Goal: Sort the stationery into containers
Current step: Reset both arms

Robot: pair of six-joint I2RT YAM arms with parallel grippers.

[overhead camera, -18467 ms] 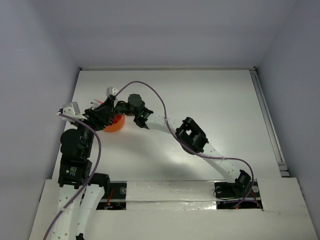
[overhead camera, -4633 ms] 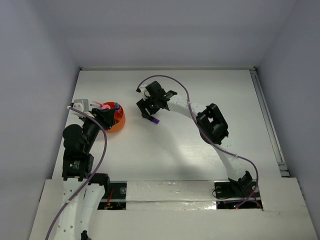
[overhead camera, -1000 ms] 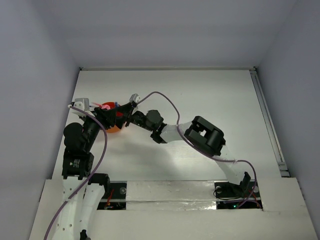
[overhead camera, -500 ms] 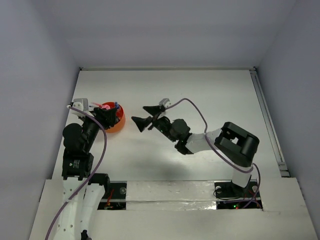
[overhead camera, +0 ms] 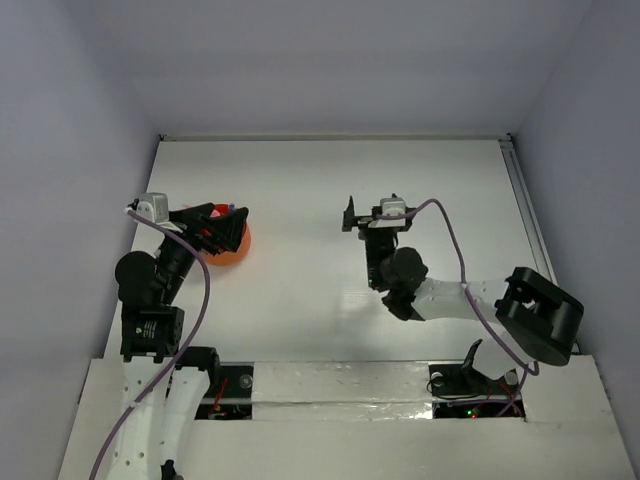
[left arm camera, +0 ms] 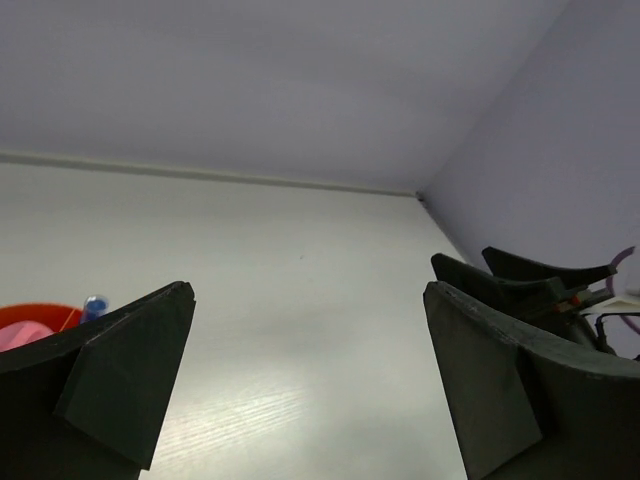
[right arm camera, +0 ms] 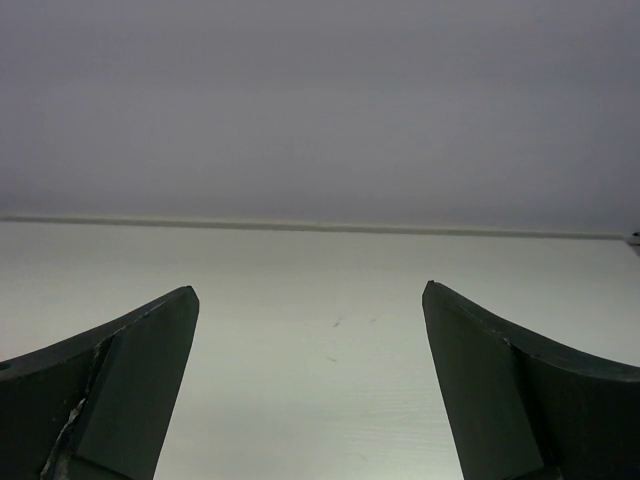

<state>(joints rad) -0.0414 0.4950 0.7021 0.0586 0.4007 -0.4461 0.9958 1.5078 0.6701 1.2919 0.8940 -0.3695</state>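
My right fingers [right arm camera: 110, 380] pulled back from cup [overhead camera: 238, 250] to table [overhead camera: 300, 180] middle, now wide apart, empty. Left fingers [left arm camera: 120, 370] also spread, beside cup. Stationery [left arm camera: 95, 303] sits in cup; sorting looks done.

Left gripper [overhead camera: 232, 228]: jaws spread wide, nothing between them; arm folded upright on the left side, wrist pointing right. Right gripper [overhead camera: 375, 214]: jaws equally wide, nothing held; arm bent low, elbow far right, wrist aimed away from the bases.
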